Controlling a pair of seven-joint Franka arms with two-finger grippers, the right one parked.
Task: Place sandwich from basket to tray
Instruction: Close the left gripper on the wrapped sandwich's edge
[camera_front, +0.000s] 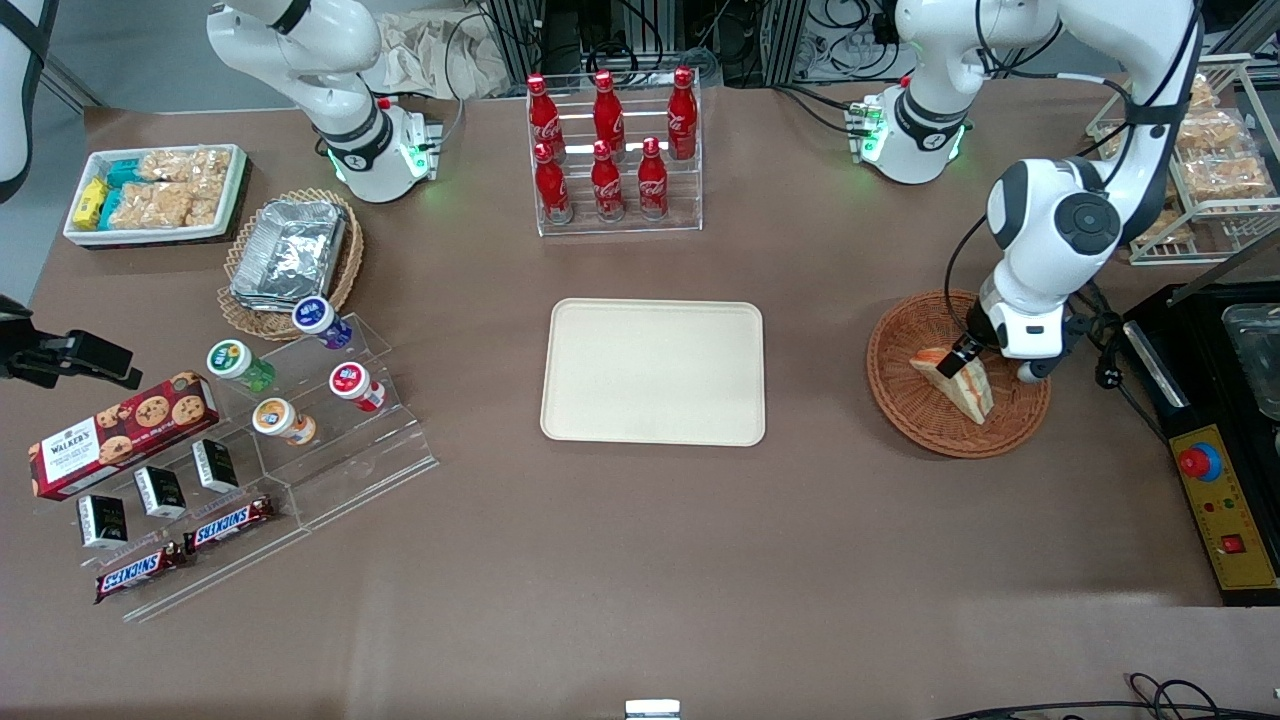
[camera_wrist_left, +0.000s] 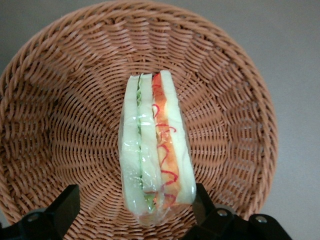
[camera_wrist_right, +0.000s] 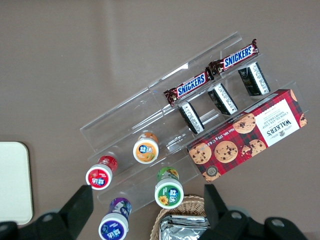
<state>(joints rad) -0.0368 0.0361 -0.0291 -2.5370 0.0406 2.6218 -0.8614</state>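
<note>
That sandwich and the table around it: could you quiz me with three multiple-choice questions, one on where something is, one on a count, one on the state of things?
1. Where is the sandwich?
A. On the tray
B. In the round brown basket
C. On the bare table

2. How many red cola bottles stand in the clear rack?
A. Four
B. Six
C. Eight

3. How is the working arm's gripper placed?
A. Open, fingers on either side of the sandwich
C. Parked above the bottles
B. Shut and lifted over the tray

Answers:
1. B: the sandwich stands on its edge inside the basket, and the tray holds nothing.
2. B: the bottles stand as two rows of three.
3. A: the wrist view shows the gripper down in the basket, one finger close against the sandwich and a gap at the other.
</note>
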